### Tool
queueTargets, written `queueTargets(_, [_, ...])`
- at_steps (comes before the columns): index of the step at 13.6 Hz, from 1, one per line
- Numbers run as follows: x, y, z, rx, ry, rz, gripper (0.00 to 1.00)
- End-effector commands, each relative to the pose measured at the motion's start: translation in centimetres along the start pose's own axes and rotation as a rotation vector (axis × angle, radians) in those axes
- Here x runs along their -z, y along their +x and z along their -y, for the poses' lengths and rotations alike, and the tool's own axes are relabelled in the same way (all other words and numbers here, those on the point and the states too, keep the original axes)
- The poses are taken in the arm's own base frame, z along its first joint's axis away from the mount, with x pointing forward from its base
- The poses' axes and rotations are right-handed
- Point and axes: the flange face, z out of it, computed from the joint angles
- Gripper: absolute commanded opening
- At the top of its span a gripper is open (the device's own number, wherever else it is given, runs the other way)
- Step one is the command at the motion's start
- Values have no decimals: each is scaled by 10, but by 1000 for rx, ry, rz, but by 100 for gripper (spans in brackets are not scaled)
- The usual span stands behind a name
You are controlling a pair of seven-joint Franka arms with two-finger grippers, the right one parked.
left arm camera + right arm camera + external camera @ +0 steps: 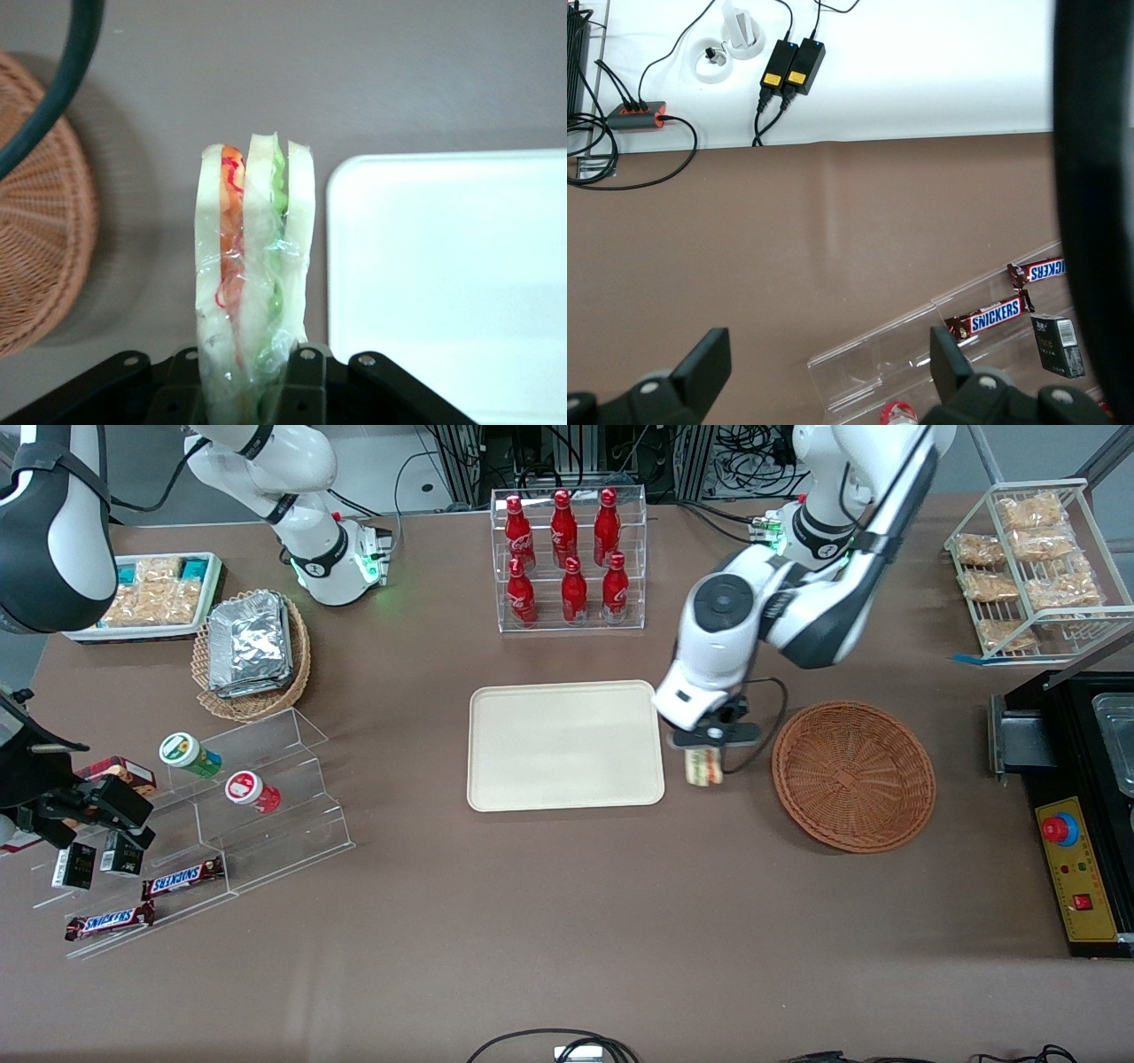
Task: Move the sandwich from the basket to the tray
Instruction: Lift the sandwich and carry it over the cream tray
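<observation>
My gripper (707, 751) hangs over the bare table between the basket (853, 775) and the tray (565, 745), shut on the sandwich (704, 766). The sandwich (254, 283) is a clear-wrapped wedge of pale bread with red, orange and green layers, held upright between the fingers (306, 381). The reddish-brown wicker basket (40, 239) holds nothing that shows. The cream tray (452, 274) lies flat and bare, just beside the sandwich.
A clear rack of red bottles (567, 558) stands farther from the front camera than the tray. A tan wicker basket with foil packs (251, 651) and clear steps with snacks (221, 815) lie toward the parked arm's end. A black box with a red button (1076, 850) sits past the basket.
</observation>
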Motion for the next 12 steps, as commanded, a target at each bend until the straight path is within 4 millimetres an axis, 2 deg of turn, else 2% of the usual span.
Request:
queueTargets(1, [-18, 2, -37, -119, 28, -5, 0])
queueTargets(4, [-37, -13, -70, -184, 35, 8, 0])
queueTargets(6, [-50, -14, -85, -180, 19, 33, 0])
queueTargets(8, [-62, -22, -109, -178, 4, 54, 0])
queueTargets(10, [-77, -22, -120, -162, -8, 69, 0])
queueTargets(12, [-84, -31, -130, -168, -12, 73, 0])
